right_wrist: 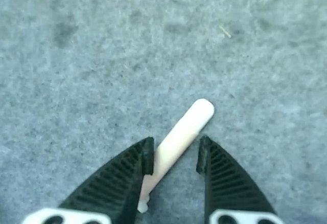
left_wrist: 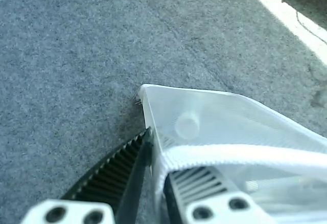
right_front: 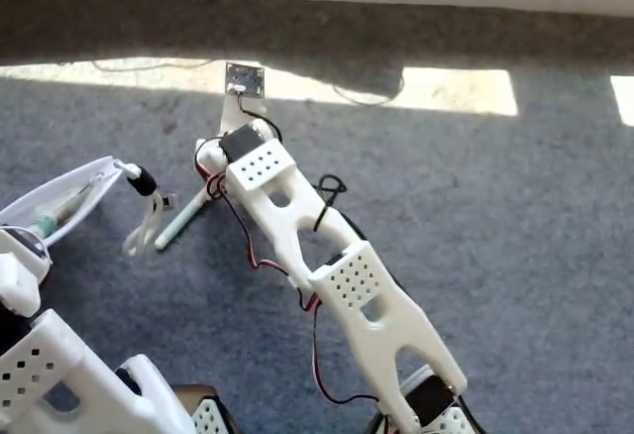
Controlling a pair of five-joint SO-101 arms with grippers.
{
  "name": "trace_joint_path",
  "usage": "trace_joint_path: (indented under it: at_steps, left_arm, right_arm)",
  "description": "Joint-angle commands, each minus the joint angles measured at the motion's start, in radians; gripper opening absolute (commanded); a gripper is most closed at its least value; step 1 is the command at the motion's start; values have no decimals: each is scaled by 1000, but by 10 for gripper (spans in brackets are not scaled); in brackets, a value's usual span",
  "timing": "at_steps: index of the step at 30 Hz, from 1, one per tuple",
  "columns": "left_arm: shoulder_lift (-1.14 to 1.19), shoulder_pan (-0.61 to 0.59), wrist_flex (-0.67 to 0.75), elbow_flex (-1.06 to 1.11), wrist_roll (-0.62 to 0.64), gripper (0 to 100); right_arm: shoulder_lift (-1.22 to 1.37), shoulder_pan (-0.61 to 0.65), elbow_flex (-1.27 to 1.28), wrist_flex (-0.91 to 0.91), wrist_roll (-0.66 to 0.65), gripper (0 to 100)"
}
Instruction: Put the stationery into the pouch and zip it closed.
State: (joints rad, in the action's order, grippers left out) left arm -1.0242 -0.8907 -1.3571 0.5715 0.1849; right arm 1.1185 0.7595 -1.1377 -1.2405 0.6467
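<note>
The left gripper (left_wrist: 156, 138) clamps the pouch (left_wrist: 219, 114) rim, propping it open; beside the pouch, the right gripper (right_wrist: 175, 155) straddles a pen (right_wrist: 185, 126), jaws apart.

Carpet (right_wrist: 102, 55) was grey, matt, rough short pile. Pen (right_wrist: 180, 134) was pale plastic, smooth, dull sheen. On my right pincer (right_wrist: 174, 155) the fingers (right_wrist: 117, 183) were black ribbed plastic, matt. Pouch (left_wrist: 230, 116) at my left pincer (left_wrist: 158, 152) was white translucent mesh cloth with a thicker woven rim. Arm links (right_front: 347, 285) were white matt perforated plastic.
</note>
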Motion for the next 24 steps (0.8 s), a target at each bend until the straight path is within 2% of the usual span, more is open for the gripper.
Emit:
trace_joint_path:
  at_steps: [1, 7, 15, 24]
  left_arm:
    - [-38, 25, 44, -21, 14, 7]
    - [-38, 25, 44, -21, 14, 7]
    - [-38, 25, 44, -21, 14, 7]
    - [-38, 25, 44, -21, 14, 7]
  right_arm:
    - [-8, -16, -33, -8, 9, 145]
    - [-8, -16, -33, 7, 5, 26]
    - [-16, -16, -38, -12, -21, 19]
    - [-64, -25, -148, -162, -97, 19]
